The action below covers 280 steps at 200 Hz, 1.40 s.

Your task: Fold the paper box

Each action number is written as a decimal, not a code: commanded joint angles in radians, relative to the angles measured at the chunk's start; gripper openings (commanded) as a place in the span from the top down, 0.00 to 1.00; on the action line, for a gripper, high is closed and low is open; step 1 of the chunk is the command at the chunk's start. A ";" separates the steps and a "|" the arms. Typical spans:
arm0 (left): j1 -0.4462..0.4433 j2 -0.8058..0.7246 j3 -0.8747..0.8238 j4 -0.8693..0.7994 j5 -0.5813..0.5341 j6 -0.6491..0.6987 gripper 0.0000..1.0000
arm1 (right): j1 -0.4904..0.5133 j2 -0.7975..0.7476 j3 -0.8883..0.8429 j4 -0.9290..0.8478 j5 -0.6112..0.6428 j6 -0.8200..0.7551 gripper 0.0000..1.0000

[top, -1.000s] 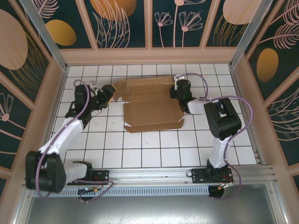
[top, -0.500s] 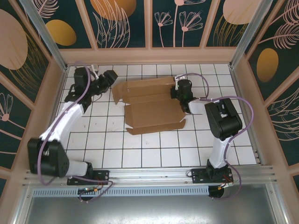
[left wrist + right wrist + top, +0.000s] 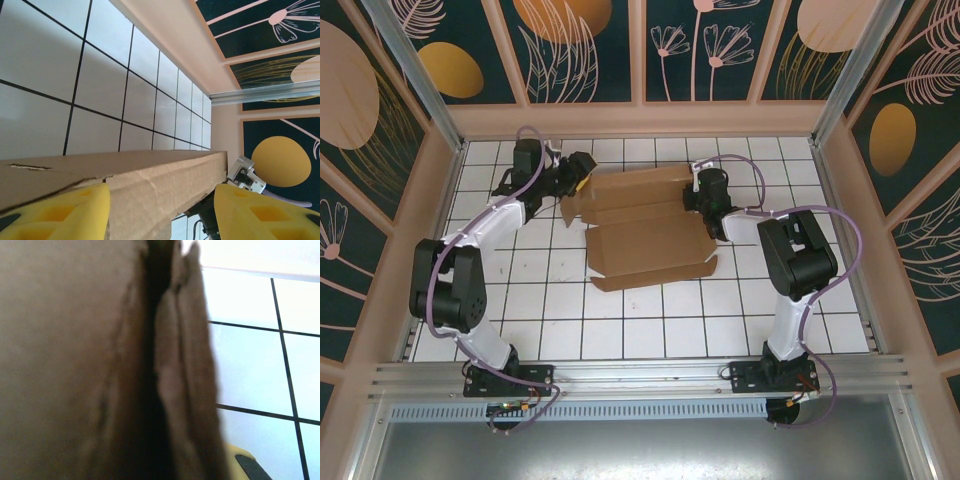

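1. The left arm (image 3: 492, 222) reaches from the lower left up to the upper left of the top view.
2. The left jaws are at the far left corner of the box (image 3: 650, 240).
3. In the left wrist view, two yellow pads (image 3: 55, 215) show at the bottom, one on each side. The left jaws are apart. An edge of the brown box runs between them. The card lies against the pad on the left, and there is a gap next to the pad on the right.
4. The box is brown and wide, with creases and flaps. It lies in the middle of the white tiled tabletop (image 3: 620, 320), a bit toward the top of the view.
5. The right jaws are at the right edge of the box, just right of the middle. The right arm (image 3: 795, 255) bends up to them from the lower right.
6. In the right wrist view, brown card is very close and blurry on the left side. Folded layers show in it. A bit of one yellow pad (image 3: 240, 462) peeks out at the bottom right, with white tiles beside it. The right jaws are nearly together.
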 commanded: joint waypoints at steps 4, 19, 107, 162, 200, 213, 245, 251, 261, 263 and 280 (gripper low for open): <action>0.003 0.015 0.014 0.025 0.026 0.006 0.44 | 0.008 0.023 0.020 -0.050 -0.001 0.020 0.88; 0.002 -0.006 0.006 -0.032 -0.015 0.049 0.43 | 0.008 0.020 0.021 -0.053 0.002 0.016 0.88; -0.007 -0.023 -0.068 0.033 -0.009 0.026 0.42 | 0.008 0.023 0.027 -0.059 0.004 0.028 0.88; -0.044 0.059 -0.030 0.132 0.037 -0.034 0.49 | 0.018 0.020 0.031 -0.071 -0.007 0.045 0.87; -0.045 0.079 -0.032 0.195 0.043 -0.073 0.65 | 0.031 0.025 0.042 -0.088 -0.003 0.054 0.87; -0.045 0.087 -0.038 0.213 0.046 -0.079 0.70 | 0.034 0.026 0.045 -0.101 0.001 0.059 0.88; -0.045 0.112 -0.020 0.199 0.050 -0.053 0.76 | 0.035 0.023 0.038 -0.114 0.007 0.106 0.88; -0.045 0.111 -0.010 0.178 0.040 -0.032 0.75 | 0.035 0.022 0.041 -0.120 0.005 0.114 0.89; -0.044 0.106 0.008 0.136 0.020 0.002 0.70 | 0.035 0.021 0.042 -0.127 0.004 0.131 0.89; -0.044 0.104 0.012 0.125 0.016 0.009 0.69 | 0.035 0.022 0.042 -0.128 0.005 0.136 0.89; -0.044 0.081 0.037 0.058 -0.026 0.071 0.58 | 0.033 0.028 0.065 -0.172 0.023 0.171 0.89</action>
